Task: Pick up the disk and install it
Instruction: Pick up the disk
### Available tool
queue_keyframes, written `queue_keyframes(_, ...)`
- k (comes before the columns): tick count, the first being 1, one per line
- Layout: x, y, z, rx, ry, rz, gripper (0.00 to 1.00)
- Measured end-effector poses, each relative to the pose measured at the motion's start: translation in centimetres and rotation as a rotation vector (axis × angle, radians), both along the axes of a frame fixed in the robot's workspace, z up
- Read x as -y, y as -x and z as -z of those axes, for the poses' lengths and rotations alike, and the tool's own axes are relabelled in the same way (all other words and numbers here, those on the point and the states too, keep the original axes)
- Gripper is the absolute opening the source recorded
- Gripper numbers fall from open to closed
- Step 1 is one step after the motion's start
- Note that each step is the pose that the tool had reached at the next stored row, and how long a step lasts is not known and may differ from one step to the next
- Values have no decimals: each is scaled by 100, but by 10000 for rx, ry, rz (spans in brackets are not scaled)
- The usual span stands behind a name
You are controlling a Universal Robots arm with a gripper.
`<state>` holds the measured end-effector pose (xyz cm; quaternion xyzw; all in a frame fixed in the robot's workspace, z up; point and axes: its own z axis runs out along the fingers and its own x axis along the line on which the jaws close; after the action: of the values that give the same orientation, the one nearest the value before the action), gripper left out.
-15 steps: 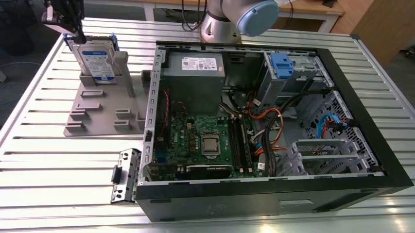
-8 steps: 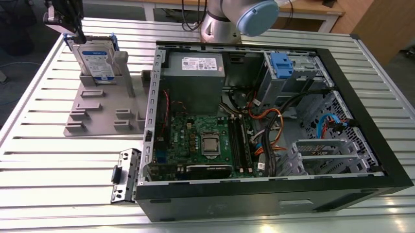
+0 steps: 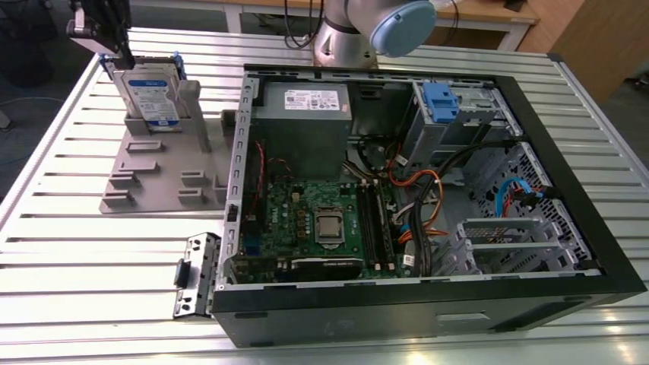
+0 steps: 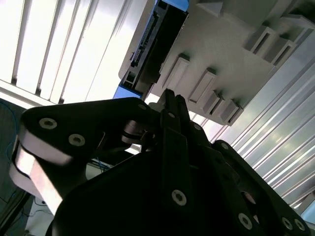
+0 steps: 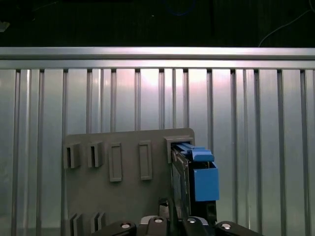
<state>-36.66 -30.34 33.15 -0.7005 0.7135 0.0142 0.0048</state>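
Note:
The disk (image 3: 152, 95), silver with a white-and-blue label and a blue bracket, stands on edge in a slot of the grey holder (image 3: 152, 179) at the exterior view's left. My gripper (image 3: 126, 61) hangs just above its upper far corner, fingers pressed together with nothing between them. In the second wrist view the gripper (image 4: 171, 97) points at the disk's end (image 4: 150, 49), a small gap apart. In the first wrist view the disk (image 5: 194, 182) is seen edge-on beside the gripper (image 5: 170, 205).
An open computer case (image 3: 568, 190) lies at the exterior view's right with a grey power supply (image 3: 301, 114), a motherboard (image 3: 324, 220) and a grey drive cage (image 3: 466, 106) with a blue latch (image 3: 438, 99). A grey metal bracket (image 3: 197, 274) lies on the slatted table (image 3: 81, 251).

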Motion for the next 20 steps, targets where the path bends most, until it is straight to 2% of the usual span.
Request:
queue_keyframes(1,0,0,0,0,0,0,23)
queue_keyframes(2,0,0,0,0,0,-1,23)
queue_keyframes(3,0,0,0,0,0,-2,29)
queue_keyframes(5,0,0,0,0,0,-3,29)
queue_keyframes(6,0,0,0,0,0,-5,46)
queue_keyframes(7,0,0,0,0,0,-5,46)
queue_keyframes(8,0,0,0,0,0,-5,53)
queue_keyframes(13,-5,-1,0,0,2,-15,53)
queue_keyframes(18,-94,3,5,0,2,-177,53)
queue_keyframes(20,-116,5,10,0,2,-280,53)
